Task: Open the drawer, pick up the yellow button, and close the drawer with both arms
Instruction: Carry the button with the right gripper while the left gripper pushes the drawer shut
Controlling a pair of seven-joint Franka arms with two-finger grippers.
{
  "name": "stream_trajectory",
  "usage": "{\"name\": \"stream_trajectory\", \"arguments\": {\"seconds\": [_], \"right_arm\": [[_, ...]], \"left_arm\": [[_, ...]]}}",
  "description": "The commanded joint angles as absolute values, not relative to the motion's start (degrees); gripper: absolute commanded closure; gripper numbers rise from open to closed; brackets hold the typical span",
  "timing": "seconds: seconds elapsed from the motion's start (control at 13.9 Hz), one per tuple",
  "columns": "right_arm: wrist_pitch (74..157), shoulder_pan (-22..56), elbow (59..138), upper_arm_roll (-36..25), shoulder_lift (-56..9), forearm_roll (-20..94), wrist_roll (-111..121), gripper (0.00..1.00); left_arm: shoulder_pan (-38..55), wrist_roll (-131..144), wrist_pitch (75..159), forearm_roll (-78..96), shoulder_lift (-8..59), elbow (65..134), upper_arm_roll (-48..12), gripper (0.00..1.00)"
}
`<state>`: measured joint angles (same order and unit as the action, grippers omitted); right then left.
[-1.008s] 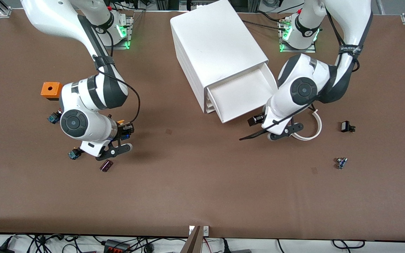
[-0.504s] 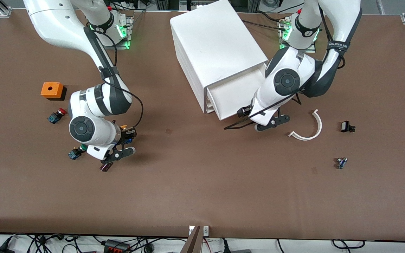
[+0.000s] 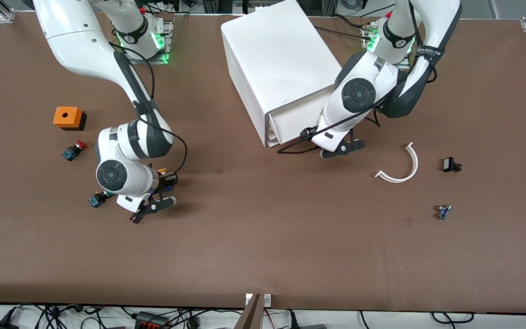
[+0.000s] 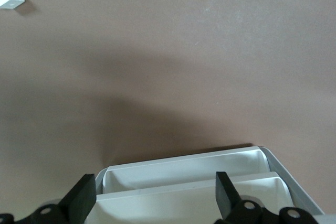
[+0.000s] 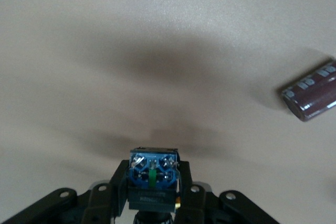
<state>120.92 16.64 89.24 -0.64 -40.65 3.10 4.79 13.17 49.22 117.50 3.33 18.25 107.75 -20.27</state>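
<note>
The white cabinet (image 3: 276,55) stands mid-table between the arms' bases. Its top drawer (image 3: 296,119) sticks out only a little. My left gripper (image 3: 326,142) is at the drawer's front edge, open. In the left wrist view its fingers (image 4: 81,200) stand wide apart along the drawer's front wall (image 4: 184,195). My right gripper (image 3: 165,179) is shut on the button (image 3: 162,172), held just above the table toward the right arm's end. In the right wrist view the button's blue body (image 5: 153,167) sits clamped between the fingers (image 5: 116,184); its orange cap is hidden there.
An orange box (image 3: 67,117), a red-capped button (image 3: 73,150), a green-capped button (image 3: 96,199) and a purple cylinder (image 5: 312,95) lie around the right arm. A white curved strip (image 3: 402,167), a black part (image 3: 450,164) and a small blue part (image 3: 443,211) lie toward the left arm's end.
The left gripper has moved toward the cabinet and the drawer has slid most of the way in. The right arm has come down, still holding the button.
</note>
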Motion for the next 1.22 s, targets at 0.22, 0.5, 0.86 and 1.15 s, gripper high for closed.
{"name": "stream_trajectory", "arguments": {"seconds": [0.22,0.5,0.86,1.15], "right_arm": [[124.19,16.26,89.74,0.09,-42.36,4.04,5.10,1.00],[122.71,16.70,87.64,0.09,-42.02,5.53,2.11,0.00],[107.60,16.35,76.14,-0.61,-39.91,4.75,1.85,0.00],[98.46,16.52,70.94,-4.04,-36.23,4.75,1.93,0.00]], "left_arm": [[12.22,49.92,114.97,3.08,16.08,109.95,-23.73,0.00],[12.04,49.22,113.38,6.85,15.73,109.86,-24.35,0.00],[12.13,49.04,111.80,7.65,15.73,109.95,-25.75,0.00],[12.13,48.96,111.45,7.73,15.82,110.04,-26.63,0.00]]}}
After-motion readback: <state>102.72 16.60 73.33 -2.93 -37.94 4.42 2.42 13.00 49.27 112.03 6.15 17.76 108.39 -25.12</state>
